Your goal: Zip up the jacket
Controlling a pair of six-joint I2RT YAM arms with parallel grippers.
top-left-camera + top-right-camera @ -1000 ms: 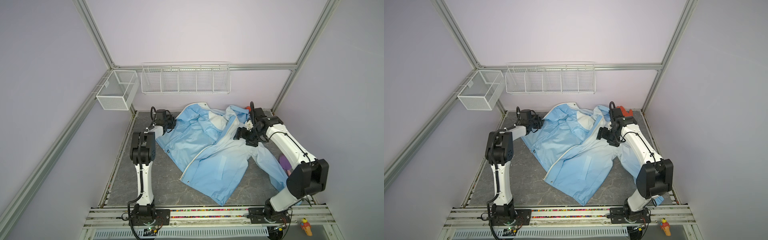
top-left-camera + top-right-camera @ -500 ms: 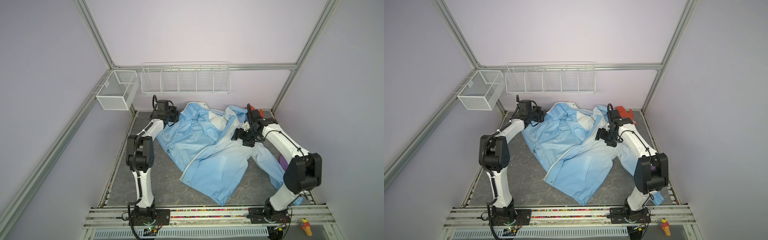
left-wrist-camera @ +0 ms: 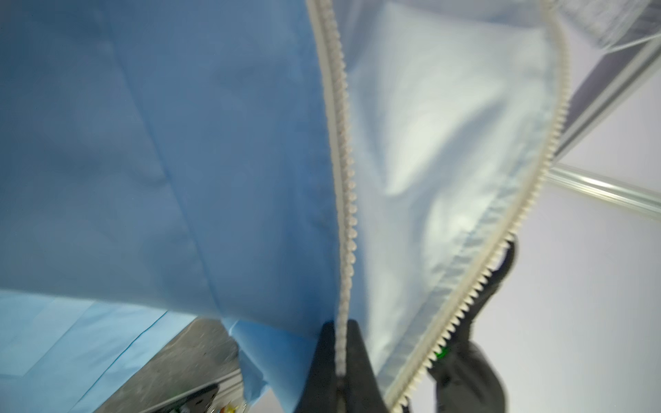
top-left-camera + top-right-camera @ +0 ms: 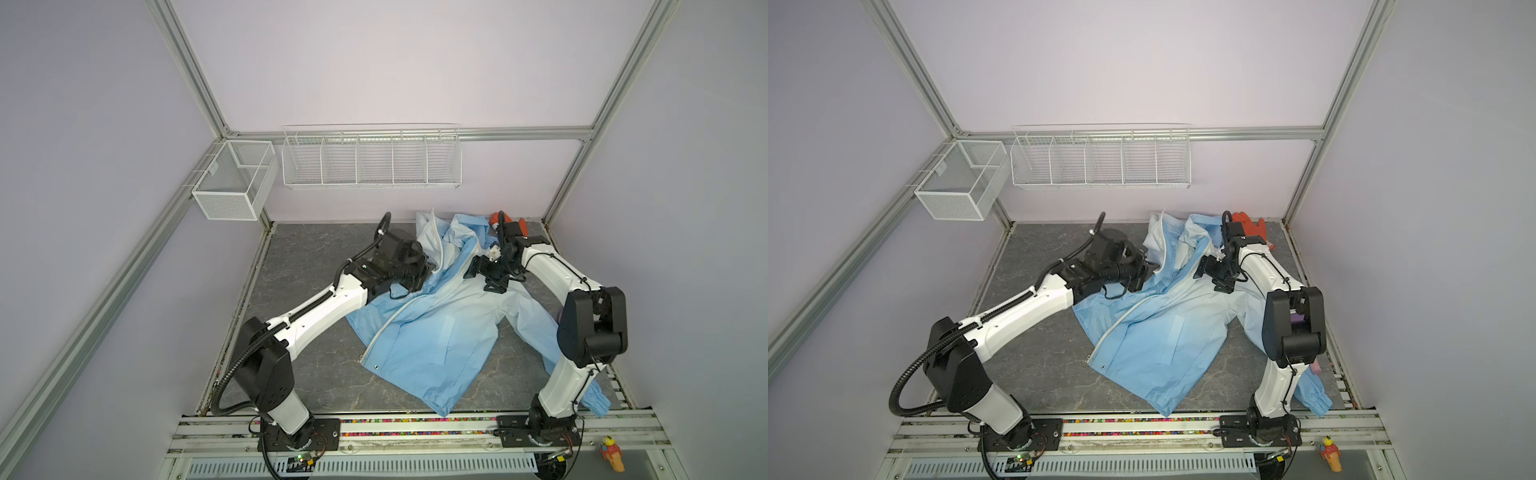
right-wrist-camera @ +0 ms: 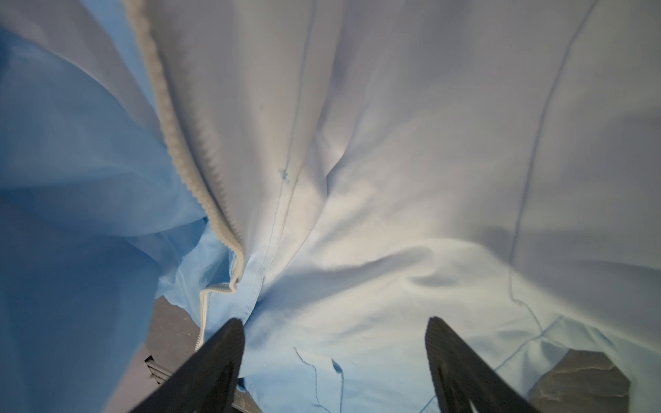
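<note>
The left gripper [image 3: 341, 345] is clamped shut on one toothed edge of the white zipper [image 3: 345, 186], at the lower middle of the left wrist view. The right gripper [image 5: 334, 329] is held with its jaws spread wide over whitish fabric; contact cannot be told. The jacket [image 4: 432, 332] is spread on the dark bench [image 4: 299, 266] at the centre of both top views, its collar end raised toward the back wall. An orange glove [image 4: 494, 217] is seen behind the right arm.
</note>
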